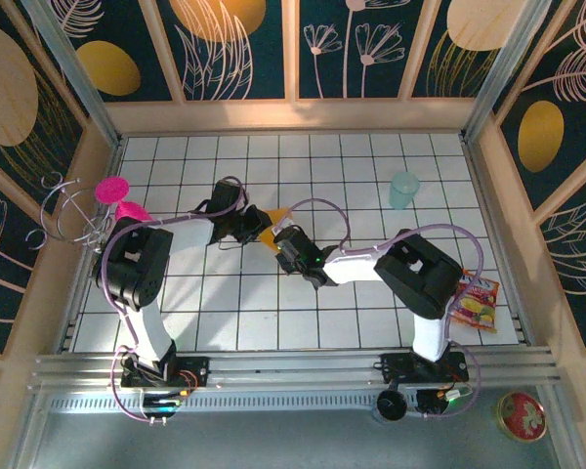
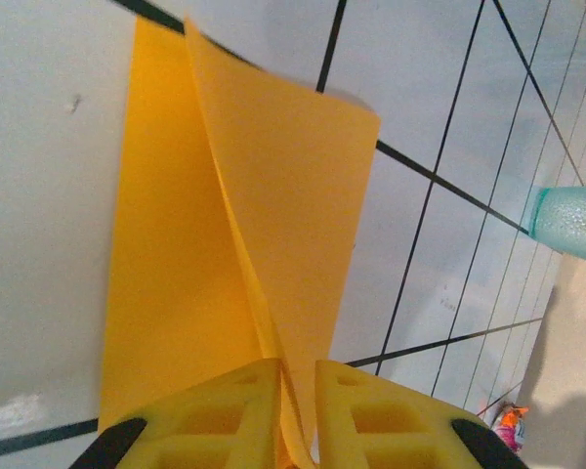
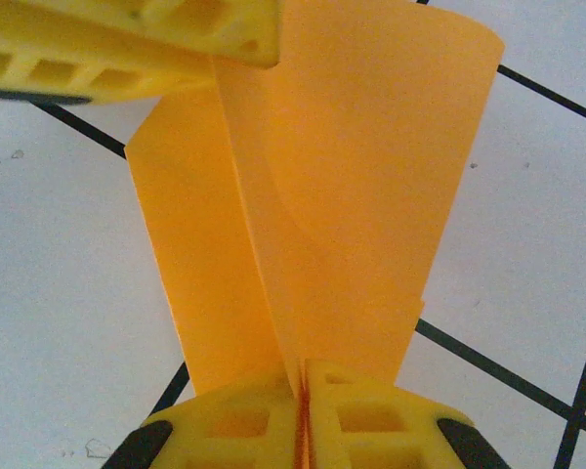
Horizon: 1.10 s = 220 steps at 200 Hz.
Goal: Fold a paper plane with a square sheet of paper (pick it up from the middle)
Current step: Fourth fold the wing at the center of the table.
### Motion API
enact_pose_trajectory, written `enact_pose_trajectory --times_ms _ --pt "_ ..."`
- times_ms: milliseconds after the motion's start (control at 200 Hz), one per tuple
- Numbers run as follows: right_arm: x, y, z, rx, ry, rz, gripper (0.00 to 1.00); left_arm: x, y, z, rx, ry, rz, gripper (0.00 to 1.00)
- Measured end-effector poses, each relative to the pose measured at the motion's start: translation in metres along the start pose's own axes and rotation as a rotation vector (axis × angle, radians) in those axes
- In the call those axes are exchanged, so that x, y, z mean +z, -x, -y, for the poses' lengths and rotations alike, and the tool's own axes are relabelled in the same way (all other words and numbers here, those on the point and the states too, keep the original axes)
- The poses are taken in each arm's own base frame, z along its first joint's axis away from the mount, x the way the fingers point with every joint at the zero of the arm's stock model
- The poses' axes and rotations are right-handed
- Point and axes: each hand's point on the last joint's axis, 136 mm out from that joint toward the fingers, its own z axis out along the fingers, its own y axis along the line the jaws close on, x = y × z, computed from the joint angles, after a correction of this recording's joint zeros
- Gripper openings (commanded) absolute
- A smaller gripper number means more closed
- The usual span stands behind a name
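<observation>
Early-to-mid stage, going by the shape. The sheet of paper (image 2: 273, 215) is standing folded roughly in half near the middle of the table (image 1: 371, 313), with one flap leaning on the surface and the other rising off it. The two arms are meeting over it from opposite sides.

The right gripper (image 3: 301, 386) is pinching the folded edge, jaws pressed flat together with the paper sandwiched between them. The left gripper (image 2: 296, 376) is sitting at the opposite end with its jaws narrow and the paper running through the slit. A thin gap is showing there, so I can't tell whether it is actually gripping or just straddling the sheet.

Done so far, as far as it is showing: a centre fold is forming, loose rather than pressed flat.

Left, I'm guessing: flattening that crease, folding the nose corners and folding down the wings. Nothing here is looking like a finished dart yet.
</observation>
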Motion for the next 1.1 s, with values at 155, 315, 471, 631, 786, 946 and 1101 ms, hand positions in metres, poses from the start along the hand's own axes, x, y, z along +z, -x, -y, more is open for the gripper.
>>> enact_pose_trajectory --times_ms 155,315,471,631,786,946,1101 --pt "0.000 -0.001 0.000 -0.005 0.002 0.006 0.10 0.002 0.002 0.001 0.009 -0.001 0.000 0.19" --pt "0.000 -0.003 0.000 -0.020 0.004 0.004 0.09 0.004 0.003 0.000 0.018 0.003 -0.001 0.26" --pt "0.000 -0.004 0.000 -0.020 0.004 0.004 0.09 0.004 0.004 -0.002 0.025 0.009 -0.004 0.34" --pt "0.000 -0.005 0.000 -0.021 0.004 0.004 0.09 0.006 0.004 -0.004 0.020 0.016 -0.007 0.34" --pt "0.000 -0.005 0.001 -0.021 0.004 0.004 0.09 0.008 0.003 -0.008 0.015 0.025 -0.013 0.31" --pt "0.000 -0.004 0.000 -0.019 0.004 0.009 0.10 0.009 0.003 -0.010 0.008 0.026 -0.017 0.15" --pt "0.000 -0.004 0.000 -0.020 0.008 0.009 0.19 0.009 0.003 -0.009 0.002 0.024 -0.016 0.04"
